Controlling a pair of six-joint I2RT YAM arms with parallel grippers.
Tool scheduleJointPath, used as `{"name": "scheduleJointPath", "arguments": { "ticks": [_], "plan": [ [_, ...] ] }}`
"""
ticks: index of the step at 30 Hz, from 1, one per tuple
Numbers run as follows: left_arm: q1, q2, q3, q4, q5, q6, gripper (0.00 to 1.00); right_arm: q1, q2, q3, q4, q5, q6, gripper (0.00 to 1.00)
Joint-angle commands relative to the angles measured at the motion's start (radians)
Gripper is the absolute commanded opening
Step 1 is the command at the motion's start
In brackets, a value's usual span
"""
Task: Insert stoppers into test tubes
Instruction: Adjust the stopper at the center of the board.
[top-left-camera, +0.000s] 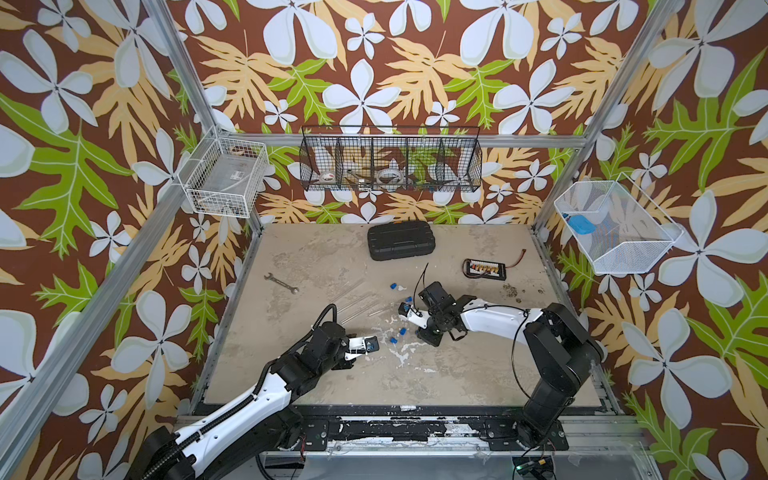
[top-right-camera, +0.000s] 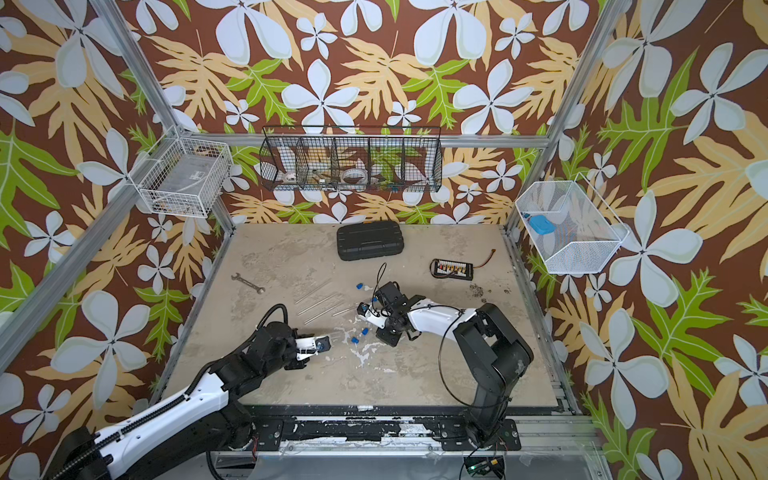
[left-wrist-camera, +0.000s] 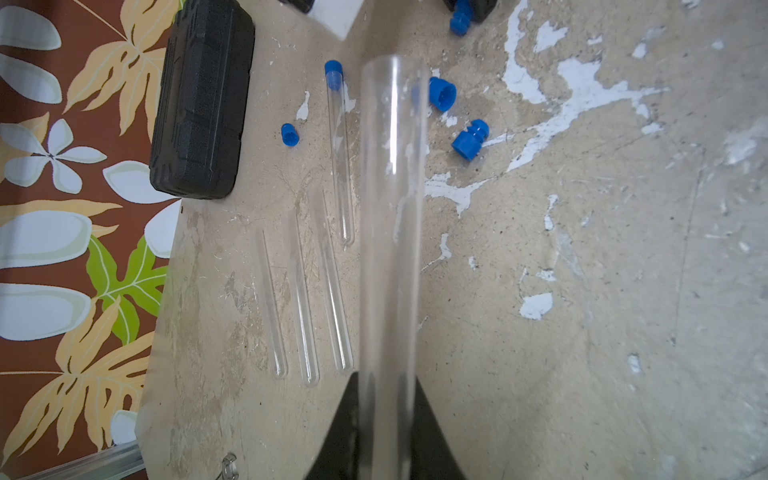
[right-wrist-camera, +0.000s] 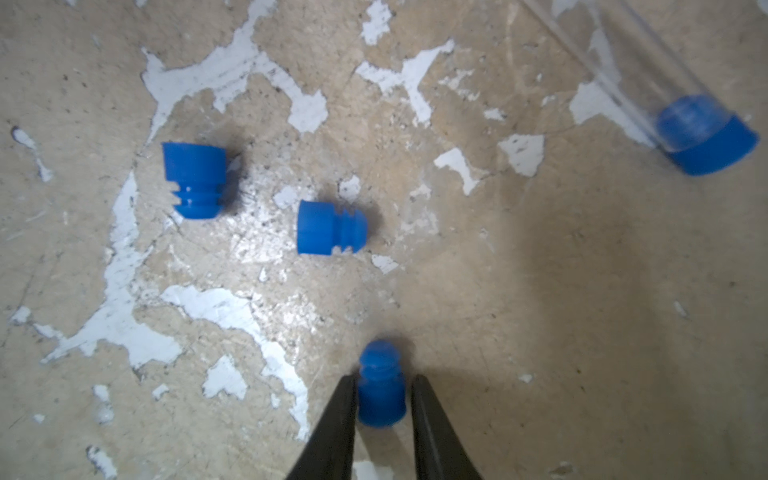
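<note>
A: What is on the desk?
B: A black case, near the far edge.
A: Who holds something?
B: The left tool is pressed onto one tube, between the middle and the front edge. The right tool has a stopper between its fingers. A thin gap shows at one side, so I cannot tell if it pinches.
A: And the rest?
B: Three bare tubes lie side by side, from the middle toward the left edge, with a capped tube beside them. Two loose stoppers lie near the right tool.
</note>
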Motion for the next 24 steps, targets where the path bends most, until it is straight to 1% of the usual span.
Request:
{"name": "scheduleJointPath", "arguments": {
  "ticks": [1,11,19,24],
  "plan": [
    [0.003,0.001,-0.001,0.025,0.011,-0.009,0.00,0.001,-0.001,-0.003,-0.037,-0.018,-0.014,0.25],
    [0.003,-0.005,0.001,0.025,0.010,-0.009,0.00,0.001,0.012,-0.003,-0.031,-0.022,-0.021,0.22],
    [0.003,-0.009,0.001,0.022,0.008,-0.004,0.00,0.001,0.015,0.000,-0.032,-0.035,-0.025,0.14],
    [0.003,-0.016,0.002,0.020,0.011,0.006,0.00,0.001,0.000,0.003,-0.038,-0.048,-0.025,0.11]
  ]
}}
